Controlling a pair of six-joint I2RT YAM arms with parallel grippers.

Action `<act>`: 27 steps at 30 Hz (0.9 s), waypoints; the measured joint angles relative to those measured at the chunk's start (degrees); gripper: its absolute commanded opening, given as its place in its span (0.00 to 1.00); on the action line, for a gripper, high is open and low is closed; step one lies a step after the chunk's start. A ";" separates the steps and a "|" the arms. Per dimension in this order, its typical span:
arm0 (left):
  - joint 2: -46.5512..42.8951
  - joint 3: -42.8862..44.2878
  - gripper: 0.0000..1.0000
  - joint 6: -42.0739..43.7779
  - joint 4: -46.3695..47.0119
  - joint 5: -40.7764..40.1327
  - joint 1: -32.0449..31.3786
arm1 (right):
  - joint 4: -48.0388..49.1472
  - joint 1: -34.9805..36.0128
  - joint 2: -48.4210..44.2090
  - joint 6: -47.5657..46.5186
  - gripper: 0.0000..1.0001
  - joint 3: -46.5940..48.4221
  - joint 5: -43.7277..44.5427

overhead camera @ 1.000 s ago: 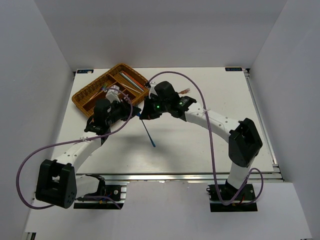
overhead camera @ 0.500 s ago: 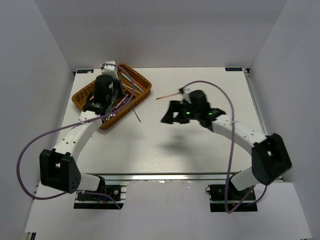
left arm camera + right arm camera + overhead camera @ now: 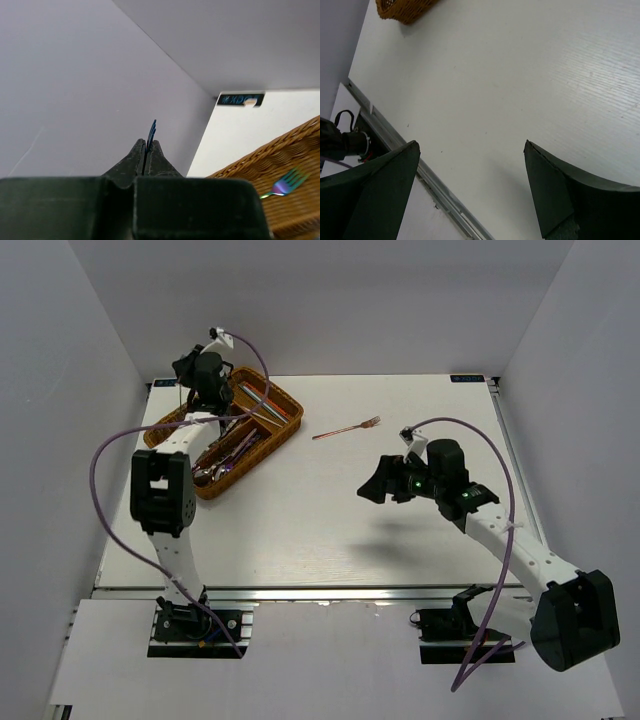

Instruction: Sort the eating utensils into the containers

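Observation:
The brown wicker tray (image 3: 257,459) lies at the table's back left, with several utensils (image 3: 232,451) in its long compartments. My left gripper (image 3: 187,369) hangs above the tray's far left corner, near the wall. In the left wrist view my left gripper (image 3: 148,142) is shut on a thin blue utensil (image 3: 152,127), whose slim tips stick out past the jaws. An iridescent fork (image 3: 284,183) rests in the tray (image 3: 280,160) below. A rose-gold fork (image 3: 346,428) lies alone on the table. My right gripper (image 3: 375,484) (image 3: 470,144) is open and holds nothing.
The white side wall stands close behind the left gripper. A black marker plate (image 3: 241,99) sits at the table's back left corner. The table's metal front rail (image 3: 400,150) runs well in front of the right gripper. The tray's corner (image 3: 402,10) shows far off in the right wrist view.
The left arm swung from mid-table to the tray's far left corner with the blue utensil. The right arm let go, opened and pulled back to the right.

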 measured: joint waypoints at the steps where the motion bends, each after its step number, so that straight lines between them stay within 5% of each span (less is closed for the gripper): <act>1: 2.80 1.07 0.00 2.16 1.07 -0.28 0.39 | 0.02 0.00 0.00 -0.02 0.89 -0.55 -0.72; 6: 11.80 2.27 0.00 9.25 2.10 0.04 1.77 | 0.94 0.02 0.09 0.07 0.89 -1.60 -4.02; 17: 12.63 1.20 0.00 11.93 7.48 2.40 3.80 | 2.99 0.02 -0.15 0.07 0.89 -1.60 -5.95; 27: 7.10 3.15 0.00 7.45 -7.23 12.87 4.37 | 3.76 0.02 3.30 0.11 0.89 -1.60 -5.88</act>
